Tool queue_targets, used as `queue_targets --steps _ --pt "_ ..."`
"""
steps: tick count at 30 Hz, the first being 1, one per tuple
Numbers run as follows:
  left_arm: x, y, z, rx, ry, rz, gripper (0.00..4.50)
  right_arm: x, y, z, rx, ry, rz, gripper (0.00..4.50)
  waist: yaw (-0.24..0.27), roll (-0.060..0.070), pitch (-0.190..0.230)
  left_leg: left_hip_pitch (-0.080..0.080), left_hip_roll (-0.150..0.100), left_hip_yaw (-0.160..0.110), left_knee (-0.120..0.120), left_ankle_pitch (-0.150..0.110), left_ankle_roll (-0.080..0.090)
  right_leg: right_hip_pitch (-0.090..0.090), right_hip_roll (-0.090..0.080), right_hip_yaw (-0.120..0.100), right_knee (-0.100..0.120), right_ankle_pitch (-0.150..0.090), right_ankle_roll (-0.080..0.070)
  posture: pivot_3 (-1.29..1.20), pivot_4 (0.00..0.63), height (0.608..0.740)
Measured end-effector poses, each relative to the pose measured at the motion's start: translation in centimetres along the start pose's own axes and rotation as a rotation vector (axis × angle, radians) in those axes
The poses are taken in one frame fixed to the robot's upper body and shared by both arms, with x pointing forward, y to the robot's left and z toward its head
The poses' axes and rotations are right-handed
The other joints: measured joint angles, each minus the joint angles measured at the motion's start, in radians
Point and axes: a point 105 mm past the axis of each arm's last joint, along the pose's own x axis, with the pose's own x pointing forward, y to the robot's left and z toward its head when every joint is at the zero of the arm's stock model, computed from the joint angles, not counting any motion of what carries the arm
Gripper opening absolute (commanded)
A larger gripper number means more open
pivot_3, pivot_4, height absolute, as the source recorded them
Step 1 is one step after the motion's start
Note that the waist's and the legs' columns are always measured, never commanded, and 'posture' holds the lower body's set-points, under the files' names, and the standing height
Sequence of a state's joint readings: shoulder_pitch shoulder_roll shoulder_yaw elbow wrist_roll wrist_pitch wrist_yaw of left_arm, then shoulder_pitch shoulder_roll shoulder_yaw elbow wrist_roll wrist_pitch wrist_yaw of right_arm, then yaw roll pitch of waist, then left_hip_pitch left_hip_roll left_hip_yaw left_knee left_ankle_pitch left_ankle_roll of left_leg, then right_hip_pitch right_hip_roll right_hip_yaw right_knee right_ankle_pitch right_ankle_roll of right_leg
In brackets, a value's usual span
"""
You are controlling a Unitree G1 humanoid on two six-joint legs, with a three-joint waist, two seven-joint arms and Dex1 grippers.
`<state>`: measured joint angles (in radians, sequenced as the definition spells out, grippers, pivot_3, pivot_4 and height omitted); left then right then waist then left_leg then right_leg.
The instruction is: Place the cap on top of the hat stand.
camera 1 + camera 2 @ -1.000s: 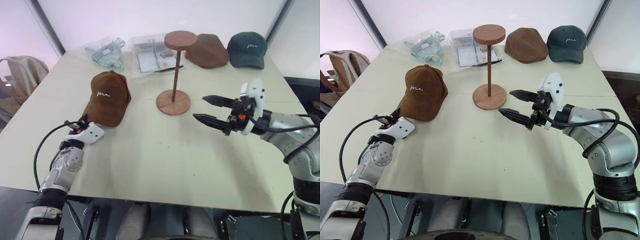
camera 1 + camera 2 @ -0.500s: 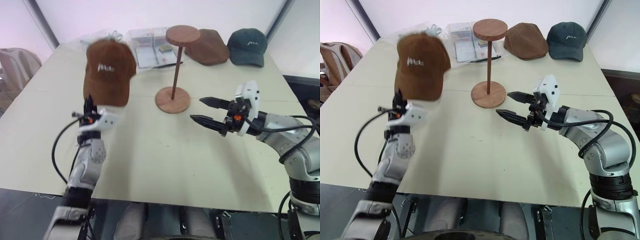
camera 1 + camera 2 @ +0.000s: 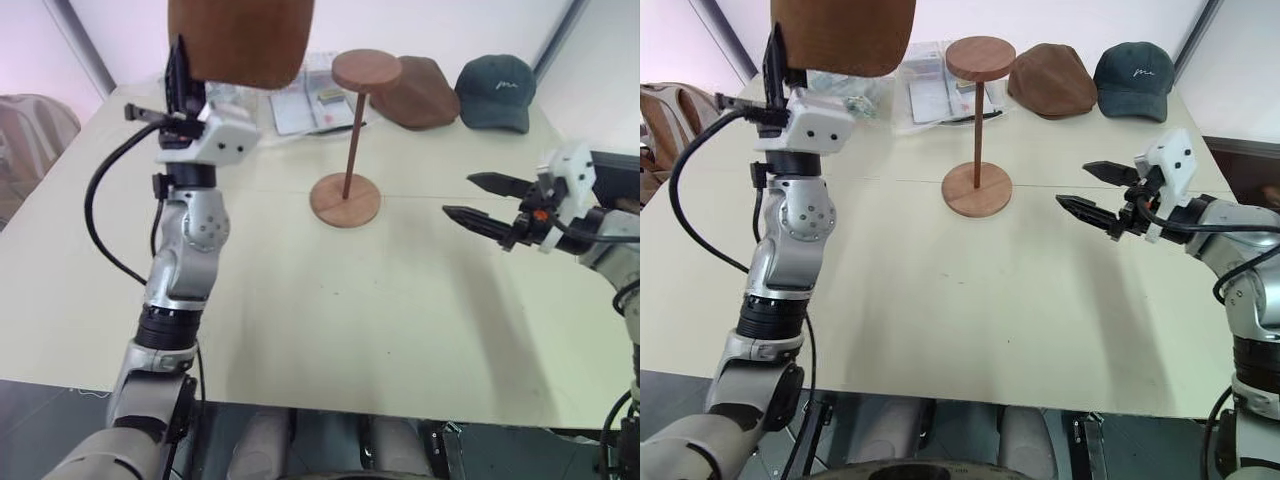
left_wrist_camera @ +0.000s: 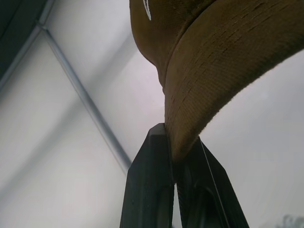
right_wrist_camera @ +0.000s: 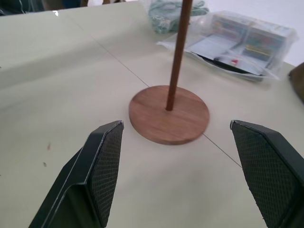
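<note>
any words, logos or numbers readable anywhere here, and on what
White script embroidery on the front of the dark green cap: too small to read.
White embroidery on the brown cap held in the left tool: just an edge of a stroke shows, unreadable.
Printed papers or cards in the clear plastic bags behind the hat stand: colour patches, no legible text.
Nothing can be quoted as readable.

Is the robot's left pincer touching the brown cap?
Touching. In the left wrist view the left pincer is shut on the cap, its brim edge squeezed between both black fingers.
</note>
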<state>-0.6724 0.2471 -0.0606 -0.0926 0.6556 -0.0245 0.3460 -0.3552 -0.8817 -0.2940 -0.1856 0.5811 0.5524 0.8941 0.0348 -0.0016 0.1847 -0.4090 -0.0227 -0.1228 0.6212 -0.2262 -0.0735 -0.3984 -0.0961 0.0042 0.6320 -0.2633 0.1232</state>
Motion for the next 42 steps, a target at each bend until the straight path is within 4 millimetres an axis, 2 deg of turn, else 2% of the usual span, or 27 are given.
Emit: queue_targets --steps 6,13,21,27,37,42 --pt "-1.4 -3.2 2.0 -0.127 0.016 -0.041 0.04 -0.2 0.1 -0.6 0.015 0.011 -0.008 3.66 -0.004 0.000 0.000 0.001 0.000 0.000 0.002 0.000 0.000 0.001 0.000 0.000 0.000 0.001 0.001 0.00 0.150 0.740" --pt "-5.3 -8.5 1.2 -0.140 0.090 -0.139 0.04 0.0 0.6 -0.4 0.019 -0.001 -0.005 3.66 -0.005 -0.001 0.000 0.000 0.000 0.000 0.003 0.000 0.000 0.002 0.000 0.000 0.000 0.001 0.002 0.00 0.150 0.740" --pt "-7.2 -11.7 0.6 -0.136 0.096 -0.190 0.04 0.1 1.1 -0.3 0.032 0.011 0.017 3.66 -0.004 -0.001 0.000 0.000 0.000 0.000 0.004 0.000 0.000 0.002 0.000 0.000 0.000 0.001 0.002 0.00 0.150 0.740" --pt "-8.1 -12.9 0.9 -0.140 0.089 -0.206 0.04 0.0 1.2 -0.3 0.030 0.015 0.025 3.66 0.000 -0.001 0.000 0.000 -0.001 0.000 0.004 0.000 0.000 0.001 0.000 0.000 0.000 0.001 0.002 0.00 0.150 0.740" --pt "-9.2 -13.7 0.8 -0.130 0.074 -0.224 0.04 0.1 1.1 -0.1 0.019 0.001 0.024 3.66 0.001 0.000 0.000 0.000 -0.001 0.000 0.004 0.000 0.000 0.002 0.000 0.000 0.000 0.002 0.002 0.00 0.150 0.740" --pt "-10.0 -14.4 1.0 -0.114 0.061 -0.248 0.04 -0.7 -0.6 0.4 0.056 -0.060 -0.069 3.66 0.003 0.000 0.000 0.000 -0.001 0.000 0.005 0.000 0.000 0.002 0.000 0.001 0.000 0.002 0.003 0.00 0.150 0.740"
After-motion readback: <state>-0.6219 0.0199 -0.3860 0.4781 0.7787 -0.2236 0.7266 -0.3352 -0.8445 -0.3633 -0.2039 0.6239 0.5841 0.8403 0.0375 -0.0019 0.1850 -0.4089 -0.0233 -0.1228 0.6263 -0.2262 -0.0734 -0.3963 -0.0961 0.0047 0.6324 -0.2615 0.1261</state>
